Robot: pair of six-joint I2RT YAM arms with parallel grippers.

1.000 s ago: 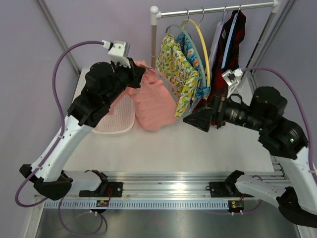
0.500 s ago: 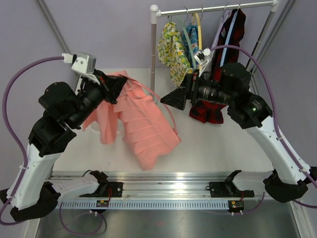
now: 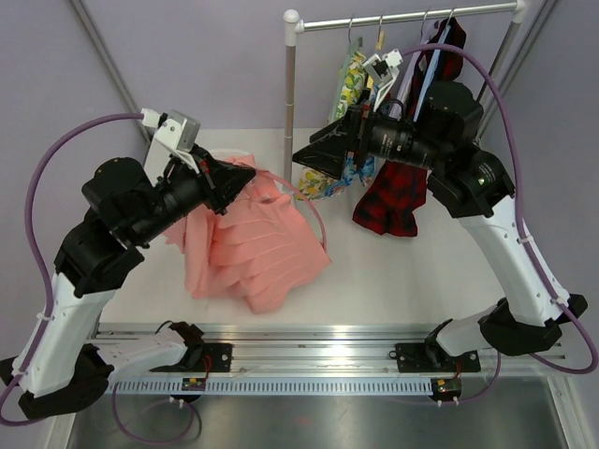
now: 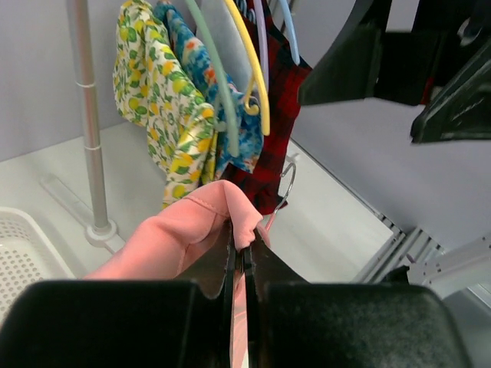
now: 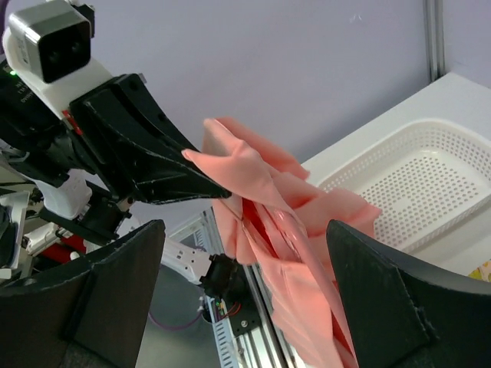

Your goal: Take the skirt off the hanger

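Moved since half a sec ago: right gripper (image 3: 312, 155) up and farther back, twd rack pole (image 3: 290, 89); skirt (image 3: 255, 245) swung slightly, hem still hangs in the air, near-left of centre.

Pressed together on a fold at skirt's top edge: left gripper (image 4: 242, 247), pleats hanging below it. Just beyond that pinch, hanger (image 4: 287, 173): thin wire, small grey hook poking out of the cloth, pinkish loop trailing off skirt's right side in top view. Spread wide and holding nothing: right gripper, aimed at skirt top from far-right, apart from it. Farther back: white basket (image 5: 418, 165) at far-left, then rack pole w/ floral garments (image 3: 348, 79) and plaid garment (image 3: 387, 201).

Handling, as a judgement: fabric light, soft, floppy, prob. slides easily along wire; nothing stiff to push against. Hanger stiff but thin, easy to miss. Best hold prob. hook or wire shoulder w/ right, waistband pinch w/ left, then pull apart.
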